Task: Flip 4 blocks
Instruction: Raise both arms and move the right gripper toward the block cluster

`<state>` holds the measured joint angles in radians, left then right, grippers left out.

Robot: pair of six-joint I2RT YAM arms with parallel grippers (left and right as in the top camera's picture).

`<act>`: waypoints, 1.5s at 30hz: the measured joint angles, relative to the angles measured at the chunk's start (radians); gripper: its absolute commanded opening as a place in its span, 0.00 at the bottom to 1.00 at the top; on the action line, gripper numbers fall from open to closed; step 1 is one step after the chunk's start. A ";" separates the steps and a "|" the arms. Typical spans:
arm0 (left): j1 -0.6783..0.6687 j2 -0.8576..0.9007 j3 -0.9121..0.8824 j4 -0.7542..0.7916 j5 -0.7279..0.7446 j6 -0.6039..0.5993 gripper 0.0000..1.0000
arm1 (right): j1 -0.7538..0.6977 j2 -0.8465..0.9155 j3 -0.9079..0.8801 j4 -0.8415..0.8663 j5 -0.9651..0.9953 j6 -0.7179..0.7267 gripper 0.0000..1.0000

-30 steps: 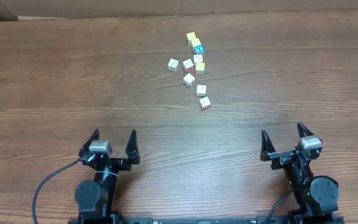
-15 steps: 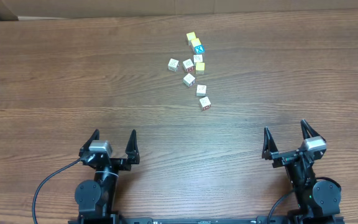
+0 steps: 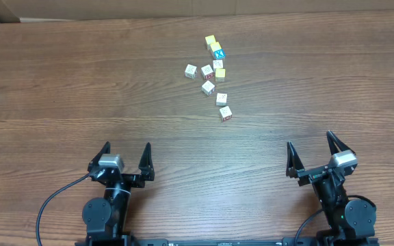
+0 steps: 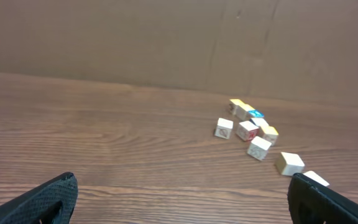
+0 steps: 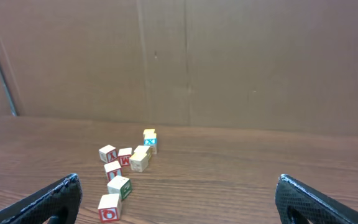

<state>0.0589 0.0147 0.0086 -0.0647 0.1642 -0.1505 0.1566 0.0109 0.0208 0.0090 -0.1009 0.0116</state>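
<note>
The left gripper [image 3: 126,147] and the right gripper [image 3: 310,142] are seen spread wide, nothing pinched; the blocks [image 3: 208,87] are clustered well ahead, between them.

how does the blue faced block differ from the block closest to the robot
The blue-faced block shows a blue face with a white X; the nearest block shows pale cream faces, one with a red mark. The blue-faced block sits at the group's far end, beside a yellow-topped cube; the nearest block is at its near end. Both are small cubes resting on the table.
</note>
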 measured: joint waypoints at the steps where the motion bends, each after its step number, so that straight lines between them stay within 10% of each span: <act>1: 0.000 0.000 0.000 -0.002 0.011 -0.004 1.00 | 0.000 0.000 0.008 -0.013 -0.005 0.003 1.00; 19: 0.000 0.131 0.470 -0.315 0.138 -0.049 1.00 | 0.000 0.437 0.793 -0.557 -0.088 0.015 1.00; 30: 0.000 0.766 1.189 -0.869 0.279 -0.030 1.00 | 0.000 0.996 1.323 -1.065 -0.240 0.016 1.00; 41: 0.000 1.331 1.601 -1.358 0.338 -0.003 0.98 | 0.000 1.444 1.387 -1.064 -0.525 0.015 1.00; 44: 0.000 1.432 1.602 -1.423 0.337 -0.002 0.04 | 0.000 1.532 1.387 -1.043 -0.642 0.015 1.00; 45: 0.000 1.456 1.602 -1.436 0.335 -0.002 0.04 | 0.000 1.556 1.387 -1.032 -0.668 0.015 0.91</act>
<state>0.0589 1.4708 1.6108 -1.5005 0.4995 -0.1528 0.1570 1.5665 1.4075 -1.0229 -0.7685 0.0265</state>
